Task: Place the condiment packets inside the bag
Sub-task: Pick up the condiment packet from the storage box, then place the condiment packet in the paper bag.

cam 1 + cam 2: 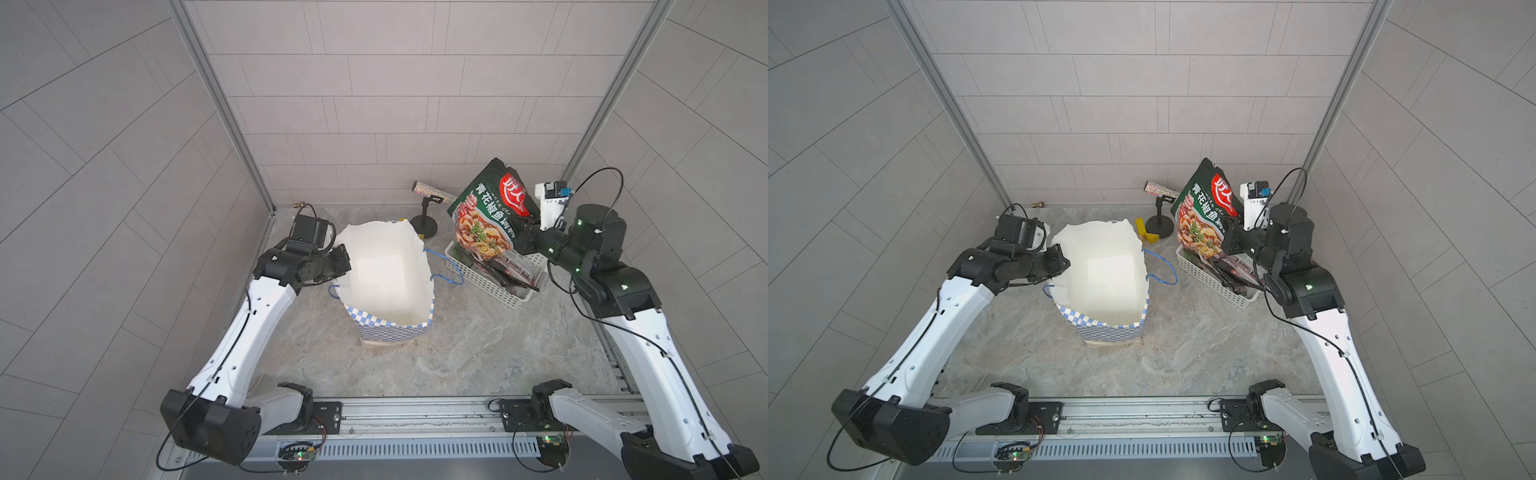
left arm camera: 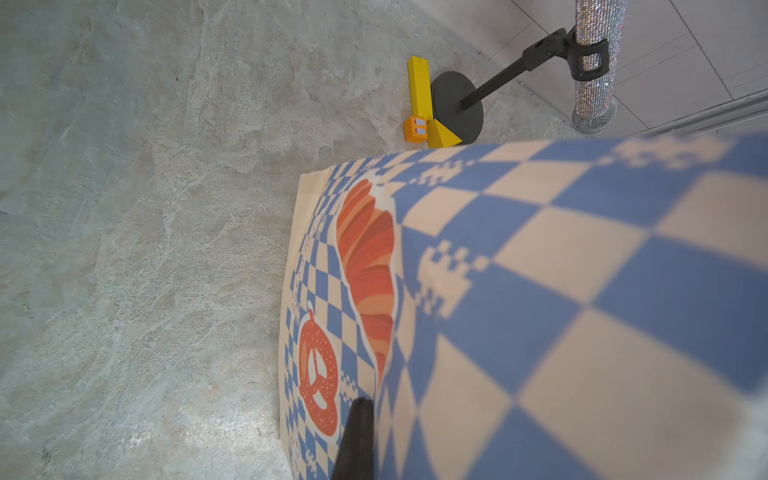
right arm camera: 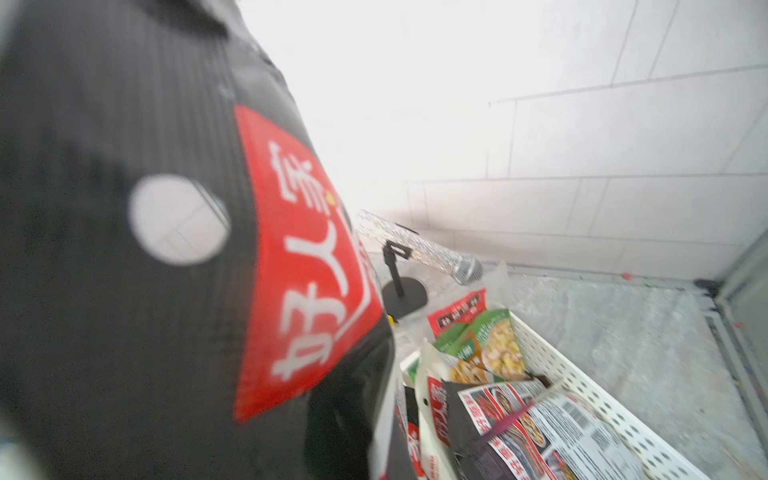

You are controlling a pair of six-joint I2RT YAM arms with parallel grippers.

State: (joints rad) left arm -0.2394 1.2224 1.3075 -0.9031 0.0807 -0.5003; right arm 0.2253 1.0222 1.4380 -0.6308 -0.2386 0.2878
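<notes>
a: where's your right gripper (image 1: 523, 237)?
b: pinched shut on the dark green packet (image 1: 486, 208), right of centre, held above the basket (image 1: 515, 297); your left gripper (image 1: 344, 261) clamps the bag (image 1: 386, 286) rim, mid-frame; other packets (image 1: 511, 270) lie in the basket

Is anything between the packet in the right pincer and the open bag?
Nothing visible blocks the way. The dark green packet hangs in the right pincer above the basket, and the bag beside it stands open. Its blue handle only droops outside the rim.
</notes>
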